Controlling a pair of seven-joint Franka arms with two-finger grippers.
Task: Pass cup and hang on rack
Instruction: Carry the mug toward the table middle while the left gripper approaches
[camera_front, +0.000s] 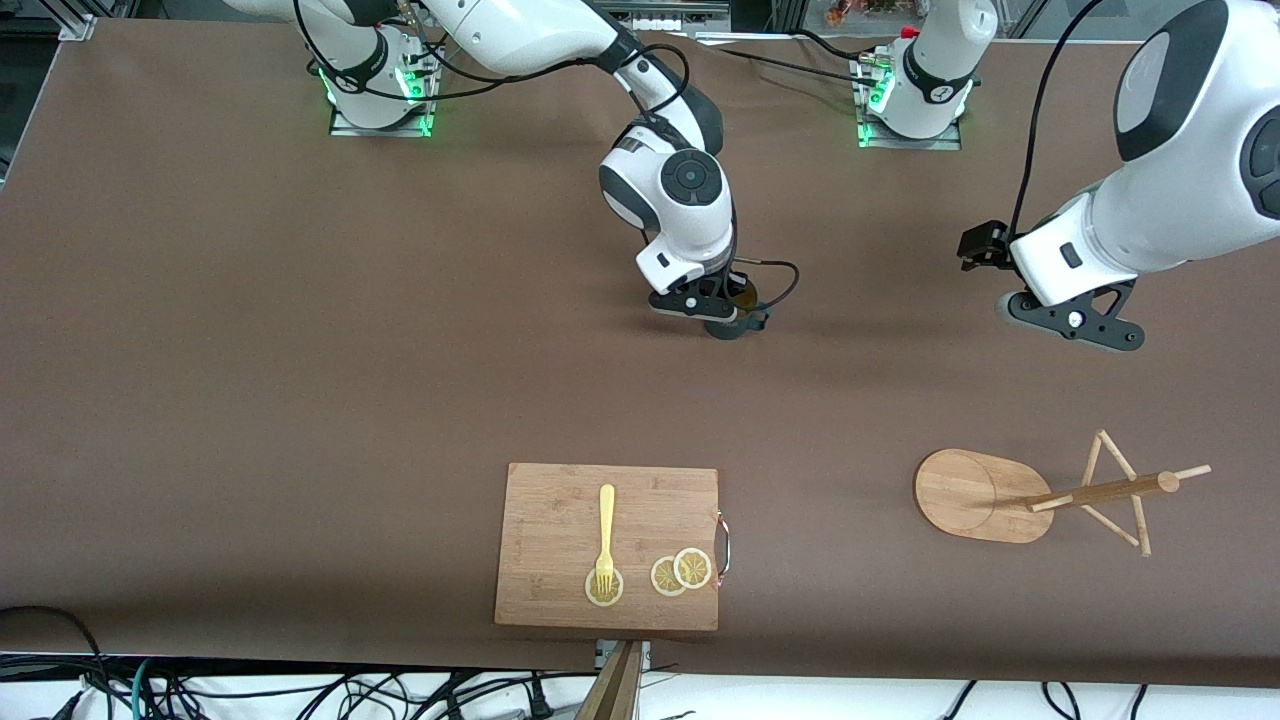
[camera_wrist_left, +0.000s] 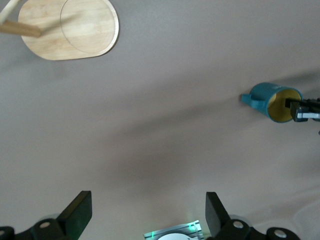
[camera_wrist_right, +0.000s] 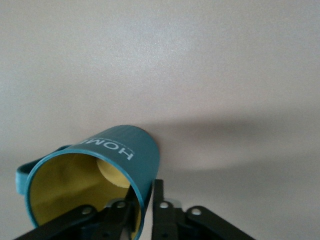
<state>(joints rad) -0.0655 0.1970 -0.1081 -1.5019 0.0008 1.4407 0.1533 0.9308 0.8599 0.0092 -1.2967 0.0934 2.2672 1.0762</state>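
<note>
The cup (camera_wrist_right: 95, 175) is seen at the middle of the bench (camera_front: 300, 350), directly under the right pincer (camera_front: 722, 318), whose fingers straddle the cup's rim: one finger is inside the yellow interior and the other outside the ribbed wall, so the wall is pinched between them. In the right wrist view the cup appears tilted, its mouth turned toward the camera and its handle pointing away from the pinched side; whether its foot touches the bench cannot be told.

The left pincer (camera_wrist_left: 145, 212) is held above the bench toward the left arm's end, well apart from the cup, with its fingers spread wide and nothing between them. From the left wrist view the cup's handle (camera_wrist_left: 248, 100) is turned toward this pincer, while the mouth faces the right pincer.

The rack (camera_front: 1040, 495) stands nearer to the front camera than the left pincer, at the left arm's end of the bench, its pegs bare. It is nearer to the left arm, so a handover is judged necessary; the exposed handle side is the likely place for the cup to be received.

A cutting board (camera_front: 608, 545) carrying a fork (camera_front: 606, 540) and lemon slices (camera_front: 680, 572) lies near the front edge, away from the action.
</note>
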